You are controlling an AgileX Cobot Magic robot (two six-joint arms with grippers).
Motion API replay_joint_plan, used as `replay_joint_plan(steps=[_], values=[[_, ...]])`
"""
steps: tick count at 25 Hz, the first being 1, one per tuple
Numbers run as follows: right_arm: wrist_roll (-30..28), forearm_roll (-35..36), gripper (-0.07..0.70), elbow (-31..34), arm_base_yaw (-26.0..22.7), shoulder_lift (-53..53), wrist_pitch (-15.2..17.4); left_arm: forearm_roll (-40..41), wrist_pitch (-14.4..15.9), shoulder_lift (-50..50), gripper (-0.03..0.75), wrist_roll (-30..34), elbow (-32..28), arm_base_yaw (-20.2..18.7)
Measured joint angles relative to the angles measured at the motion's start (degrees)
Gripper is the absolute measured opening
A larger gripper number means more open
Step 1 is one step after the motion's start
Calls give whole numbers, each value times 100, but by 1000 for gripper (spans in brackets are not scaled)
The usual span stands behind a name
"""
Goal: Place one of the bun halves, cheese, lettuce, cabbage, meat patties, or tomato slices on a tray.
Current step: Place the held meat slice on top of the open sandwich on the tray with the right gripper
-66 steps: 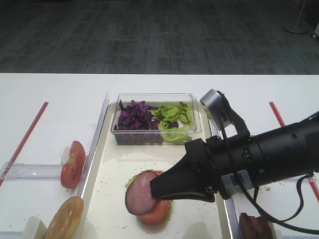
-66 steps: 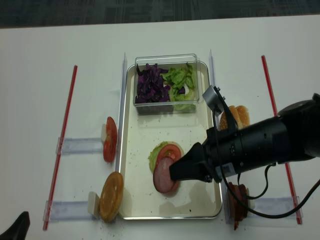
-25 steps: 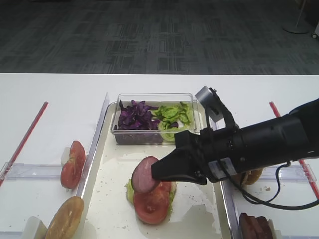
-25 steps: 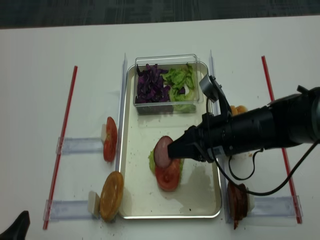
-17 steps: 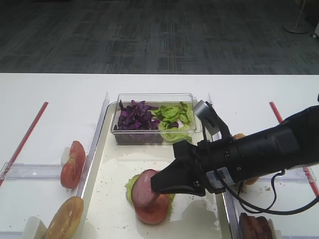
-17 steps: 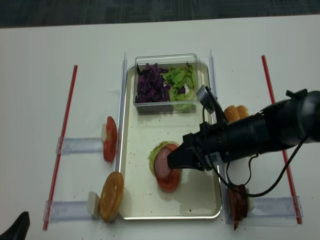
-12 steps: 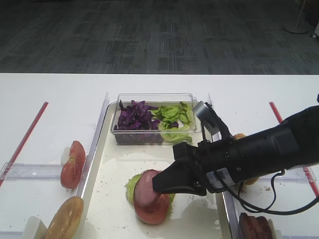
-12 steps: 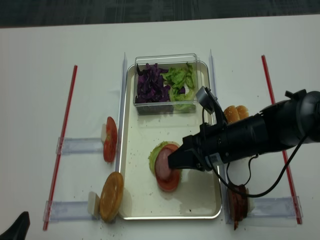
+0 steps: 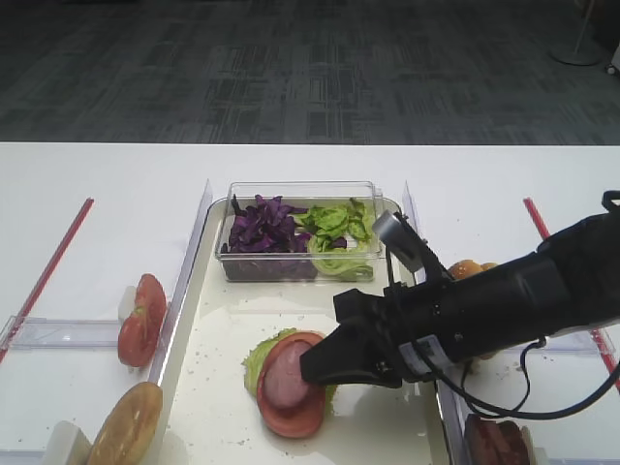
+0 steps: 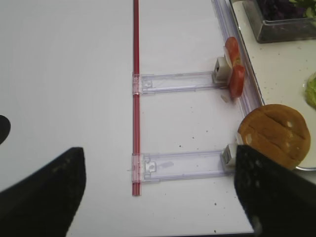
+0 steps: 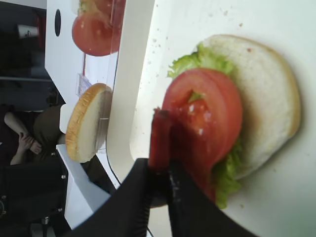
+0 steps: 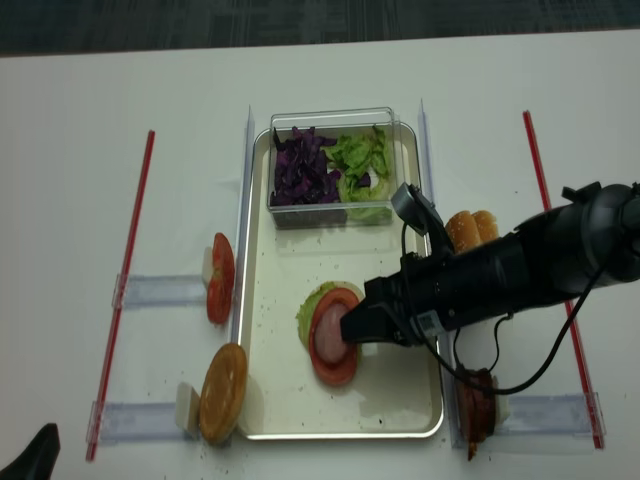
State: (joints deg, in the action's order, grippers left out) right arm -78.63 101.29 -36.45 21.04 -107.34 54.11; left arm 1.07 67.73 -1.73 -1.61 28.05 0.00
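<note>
My right gripper (image 9: 317,367) is shut on the edge of a pinkish meat patty (image 9: 283,378), pinched between the black fingers (image 11: 148,197). The patty (image 12: 327,330) lies almost flat on a tomato slice (image 11: 217,108). That slice tops ruffled lettuce (image 11: 205,57) and a pale bun half (image 11: 269,94) on the cream tray (image 9: 218,320). In the left wrist view my left gripper (image 10: 158,197) hangs open over bare table, nothing between its fingers.
A clear box (image 9: 373,199) at the tray's far end holds purple cabbage (image 9: 260,228) and lettuce (image 9: 334,228). Left of the tray stand tomato slices (image 9: 140,320) and a bun half (image 9: 126,421). To the right are another bun (image 12: 470,230) and meat patties (image 12: 475,410).
The right gripper has come down and forward with the patty, which went from tilted above the stack to lying on the tomato. The left arm has not moved.
</note>
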Motion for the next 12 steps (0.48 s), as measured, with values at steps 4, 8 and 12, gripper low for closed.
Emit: replay_joint_plan(steps=[4, 8, 12], values=[[-13, 11, 122, -95, 0, 0, 13, 0, 0, 0, 565, 0, 0, 0], [-22, 11, 122, -194, 0, -9, 48, 0, 0, 0, 565, 0, 0, 0], [-22, 11, 122, -206, 0, -9, 25, 0, 0, 0, 565, 0, 0, 0]])
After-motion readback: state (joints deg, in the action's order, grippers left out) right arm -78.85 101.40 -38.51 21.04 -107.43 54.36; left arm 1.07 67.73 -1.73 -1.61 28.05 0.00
